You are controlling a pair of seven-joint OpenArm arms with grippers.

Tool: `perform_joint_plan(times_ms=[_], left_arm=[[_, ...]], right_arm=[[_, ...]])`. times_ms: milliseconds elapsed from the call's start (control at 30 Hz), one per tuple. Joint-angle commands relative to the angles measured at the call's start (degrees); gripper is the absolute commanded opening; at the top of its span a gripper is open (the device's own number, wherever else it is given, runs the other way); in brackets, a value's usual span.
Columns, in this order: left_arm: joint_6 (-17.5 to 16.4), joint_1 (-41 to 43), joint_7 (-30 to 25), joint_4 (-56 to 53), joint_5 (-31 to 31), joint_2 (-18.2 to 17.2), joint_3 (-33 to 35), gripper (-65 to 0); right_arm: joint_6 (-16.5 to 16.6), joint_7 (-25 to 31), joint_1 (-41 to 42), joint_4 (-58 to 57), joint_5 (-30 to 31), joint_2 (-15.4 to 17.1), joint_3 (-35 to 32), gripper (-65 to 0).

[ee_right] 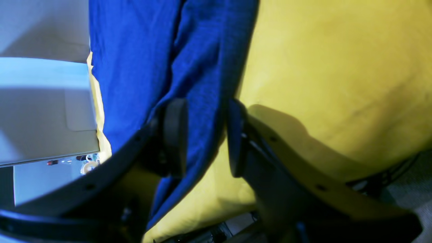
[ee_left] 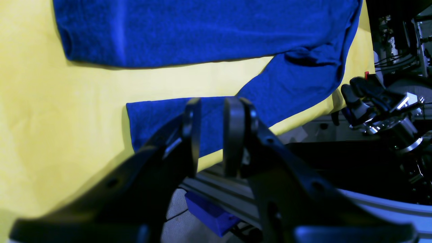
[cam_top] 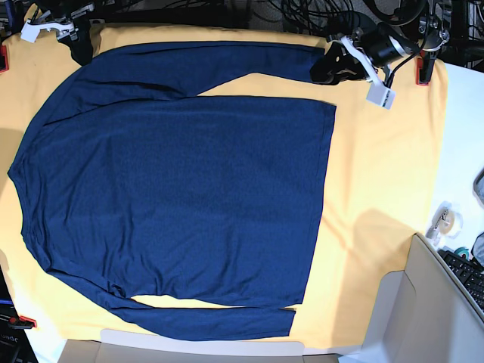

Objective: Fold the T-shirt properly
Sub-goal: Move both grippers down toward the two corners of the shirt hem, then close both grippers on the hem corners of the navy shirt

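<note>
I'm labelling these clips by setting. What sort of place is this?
Probably a robotics lab bench: a yellow table cloth clamped over the table, cable bundles along its far edge, and a keyboard beside it. A T-shirt lies spread flat.

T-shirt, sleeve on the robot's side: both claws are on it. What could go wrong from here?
1. The left claw stands open at the sleeve cuff, which lies flat on the yellow cloth near the table edge. Closing low could pinch the cloth along with it.
2. A loose fold of the T-shirt runs between the open jaws of the right claw. Pulling away sideways may snag it and bunch the shoulder.
</note>
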Motion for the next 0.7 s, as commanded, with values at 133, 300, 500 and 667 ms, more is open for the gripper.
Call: perform_joint_plan(times_ms=[133,300,500,667], left_arm=[[-0.44,0.26,-0.73,0.68,-0.94,-0.68,-0.44,-52.8],[-0.44,0.26,-0.73,0.33,-0.85,-0.68,-0.17,-52.8],[-0.44,0.26,-0.73,-0.37,-0.85,-0.68,-0.17,-52.8],[-0.44,0.26,-0.73,-0.46,-0.85,-0.68,-0.17,-52.8]], right_arm=[[-1.72,0.39,-0.96,0.83,0.99,0.36,0.32,-42.1],[-3.47,0.39,0.36,-1.19,1.25,0.19,0.32,-42.0],[-3.65,0.30,3.00,-6.82,1.08,0.10,0.14,-42.1],[-3.74,0.30,4.32,-7.00,1.08,0.01,0.14,-42.2]])
